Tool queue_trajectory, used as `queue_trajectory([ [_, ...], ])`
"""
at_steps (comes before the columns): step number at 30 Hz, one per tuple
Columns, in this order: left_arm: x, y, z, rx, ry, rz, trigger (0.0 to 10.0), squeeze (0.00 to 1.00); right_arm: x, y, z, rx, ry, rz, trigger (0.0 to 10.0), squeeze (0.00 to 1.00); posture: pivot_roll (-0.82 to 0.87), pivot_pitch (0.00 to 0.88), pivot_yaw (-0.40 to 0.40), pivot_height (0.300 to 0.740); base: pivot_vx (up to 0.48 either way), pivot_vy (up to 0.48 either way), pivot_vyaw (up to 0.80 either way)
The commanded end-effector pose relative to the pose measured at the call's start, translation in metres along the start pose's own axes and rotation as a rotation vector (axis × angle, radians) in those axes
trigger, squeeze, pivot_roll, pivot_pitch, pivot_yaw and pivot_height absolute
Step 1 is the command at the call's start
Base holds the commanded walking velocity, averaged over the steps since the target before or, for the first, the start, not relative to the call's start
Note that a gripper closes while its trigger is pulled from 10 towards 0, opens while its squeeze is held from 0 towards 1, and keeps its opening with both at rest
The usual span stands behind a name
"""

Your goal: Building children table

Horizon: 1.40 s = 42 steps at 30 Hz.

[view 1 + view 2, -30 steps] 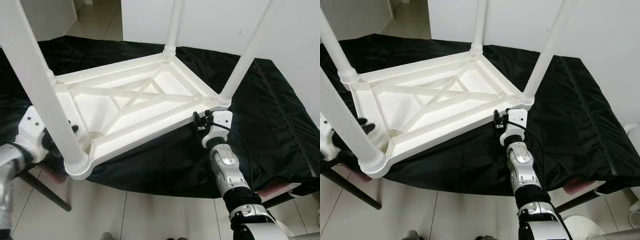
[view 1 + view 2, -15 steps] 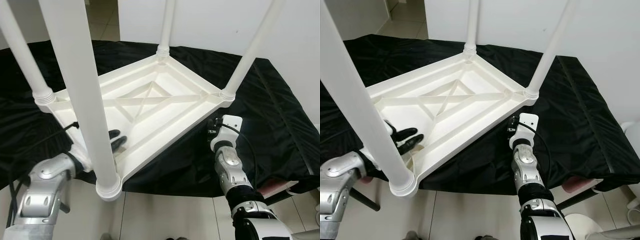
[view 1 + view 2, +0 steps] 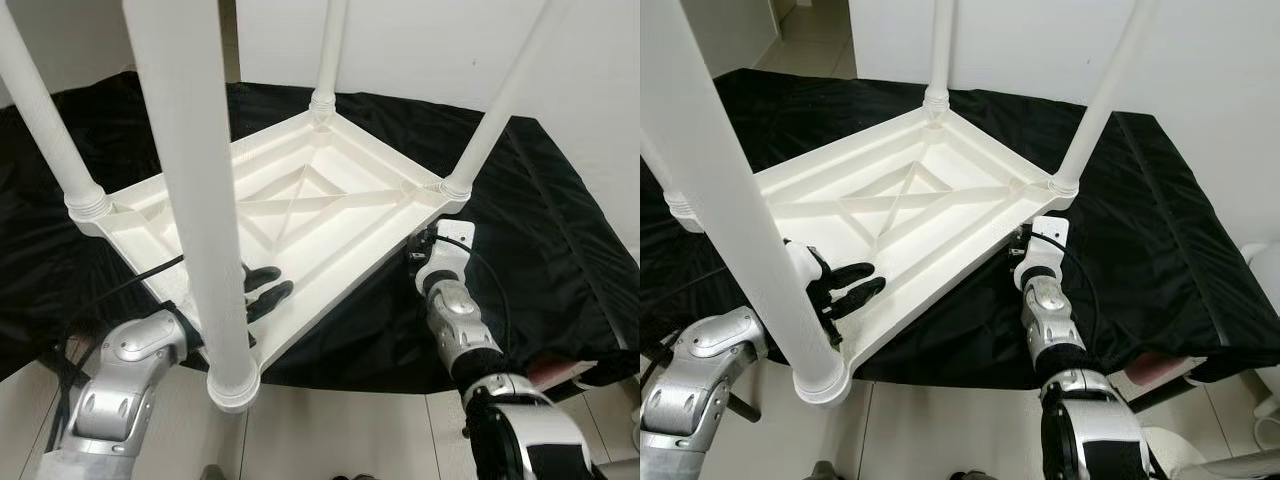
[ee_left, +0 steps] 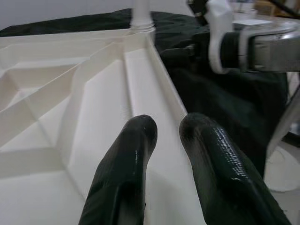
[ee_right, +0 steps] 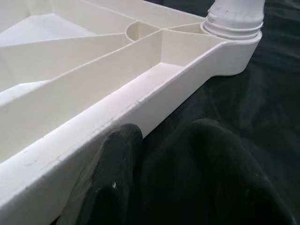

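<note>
Currently the left gripper [image 3: 852, 285] reaches over the near rim of the upturned white plastic children's table [image 3: 300, 205], its two black fingers [image 4: 124, 168] slightly parted and lying over the ribbed underside, closed on nothing. Beside it rises the nearest white tubular leg [image 3: 195, 190], screwed into the near corner socket. The right gripper [image 5: 164, 154] sits at the table's right-hand edge, near the corner that carries the right white leg [image 3: 1105, 95]; one finger touches the outer wall of the rim and the other lies on the cloth, parted, gripping nothing. The table rests upside down, four legs pointing up, on a black cloth [image 3: 540, 210] covering a larger surface. Beyond the cloth's near edge is pale tiled floor [image 3: 340, 430].
</note>
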<state>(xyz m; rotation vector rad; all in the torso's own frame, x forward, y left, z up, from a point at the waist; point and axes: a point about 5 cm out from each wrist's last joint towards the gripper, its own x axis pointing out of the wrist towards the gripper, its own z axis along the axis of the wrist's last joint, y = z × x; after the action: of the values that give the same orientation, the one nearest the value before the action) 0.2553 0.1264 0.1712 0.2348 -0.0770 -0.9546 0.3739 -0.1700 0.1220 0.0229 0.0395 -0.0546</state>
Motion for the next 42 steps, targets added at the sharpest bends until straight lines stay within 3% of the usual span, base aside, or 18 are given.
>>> queue_trajectory([
  [1, 0.004, -0.009, 0.001, -0.009, -0.002, -0.05, 10.0, 0.0, 0.001, 0.002, -0.005, -0.001, 0.039, 0.029, 10.0, 0.0, 0.12, 0.057, -0.071, 0.74, 0.0, 0.0, 0.0],
  [5, 0.006, -0.014, 0.006, -0.005, -0.012, -0.064, 10.0, 0.0, 0.007, 0.013, 0.002, -0.072, 0.049, 0.13, 10.0, 0.0, 0.13, 0.051, -0.077, 0.74, 0.0, 0.0, 0.0],
  [13, 0.007, -0.018, 0.008, 0.003, -0.012, -0.071, 10.0, 0.0, 0.011, 0.021, 0.012, -0.102, 0.019, 0.172, 10.0, 0.0, 0.14, 0.046, -0.085, 0.74, 0.0, 0.0, 0.0],
  [20, 0.006, -0.005, 0.002, 0.022, 0.006, 0.029, 10.0, 0.0, 0.006, 0.002, 0.009, -0.086, -0.046, 0.107, 10.0, 0.0, 0.12, 0.043, -0.09, 0.74, 0.0, 0.0, 0.0],
  [23, 0.001, 0.012, -0.006, 0.039, 0.055, 0.082, 10.0, 0.0, -0.005, -0.015, 0.004, -0.088, -0.112, 0.082, 10.0, 0.0, 0.11, 0.045, -0.082, 0.74, 0.0, 0.0, 0.0],
  [27, -0.002, 0.018, -0.006, 0.047, 0.064, 0.093, 10.0, 0.0, -0.009, -0.02, 0.003, -0.075, -0.135, 0.089, 10.0, 0.0, 0.1, 0.047, -0.08, 0.74, 0.0, 0.0, 0.0],
  [30, -0.009, 0.043, -0.004, 0.075, 0.111, 0.127, 10.0, 0.0, -0.028, -0.034, 0.004, -0.03, -0.228, 0.15, 10.0, 0.0, 0.09, 0.057, -0.073, 0.74, 0.0, 0.0, 0.0],
  [32, -0.009, 0.043, -0.004, 0.075, 0.111, 0.127, 10.0, 0.0, -0.028, -0.034, 0.004, -0.03, -0.228, 0.15, 10.0, 0.0, 0.09, 0.057, -0.073, 0.74, 0.0, 0.0, 0.0],
  [33, -0.012, 0.05, -0.004, 0.095, 0.131, 0.134, 10.0, 0.0, -0.034, -0.038, 0.004, -0.032, -0.248, 0.163, 10.0, 0.0, 0.08, 0.065, -0.071, 0.74, 0.0, 0.0, 0.0],
  [34, -0.012, 0.05, -0.004, 0.095, 0.131, 0.134, 10.0, 0.0, -0.034, -0.038, 0.004, -0.032, -0.248, 0.163, 10.0, 0.0, 0.08, 0.065, -0.071, 0.74, 0.0, 0.0, 0.0],
  [36, -0.018, 0.06, -0.005, 0.197, 0.183, 0.103, 10.0, 0.0, -0.047, -0.046, 0.005, -0.031, -0.278, 0.178, 10.0, 0.0, 0.08, 0.077, -0.071, 0.74, 0.0, 0.0, 0.0],
  [42, -0.023, 0.065, -0.002, 0.231, 0.194, -0.04, 10.0, 0.0, -0.06, -0.048, 0.01, 0.011, -0.304, 0.223, 10.0, 0.0, 0.08, 0.096, -0.072, 0.74, 0.0, 0.0, 0.0],
])
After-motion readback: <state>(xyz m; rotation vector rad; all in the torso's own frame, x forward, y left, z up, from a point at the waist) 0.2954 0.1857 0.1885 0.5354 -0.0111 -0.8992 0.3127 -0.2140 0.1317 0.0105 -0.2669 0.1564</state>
